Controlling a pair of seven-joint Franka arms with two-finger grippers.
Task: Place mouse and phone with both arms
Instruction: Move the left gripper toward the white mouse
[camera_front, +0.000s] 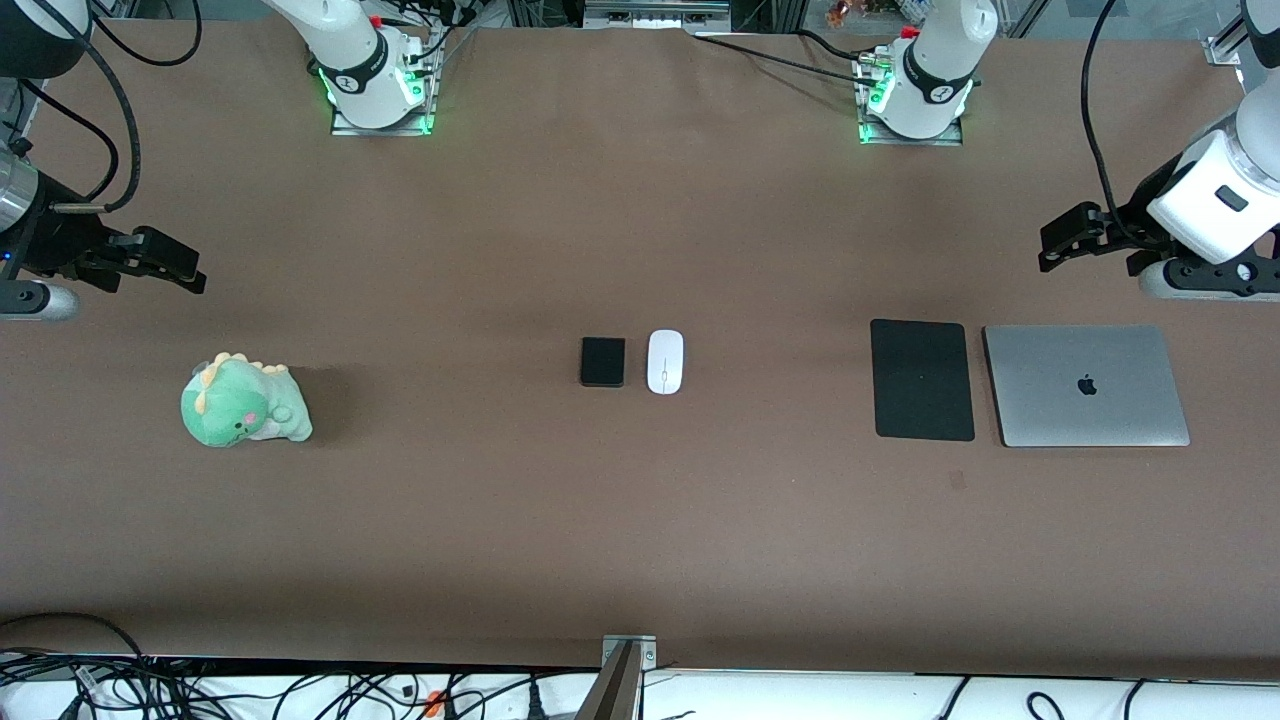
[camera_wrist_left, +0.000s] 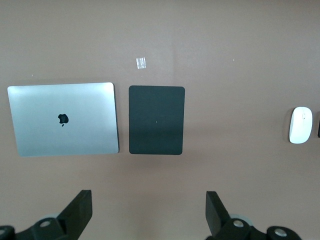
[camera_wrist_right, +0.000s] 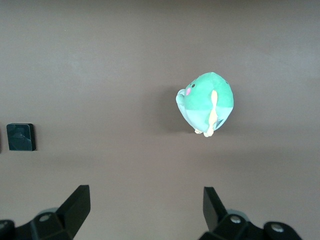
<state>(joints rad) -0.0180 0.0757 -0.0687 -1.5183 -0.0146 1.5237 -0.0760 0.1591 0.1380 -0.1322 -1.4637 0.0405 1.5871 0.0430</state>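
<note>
Brown tabletop (camera_front: 640, 540) carries everything. Closed silver laptop (camera_front: 1087, 385) lies at the left arm's end, flat black mouse pad (camera_front: 923, 380) just beside it toward the middle. Green plush dinosaur (camera_front: 243, 402) sits toward the right arm's end. Left claw (camera_front: 1068, 238) hangs open and empty over bare tabletop near the laptop and pad. Right claw (camera_front: 165, 262) hangs open and empty near the plush. Mouse (camera_front: 665, 361) and phone (camera_front: 603, 361) lie side by side mid-tabletop, not touching, phone on the right arm's side.
</note>
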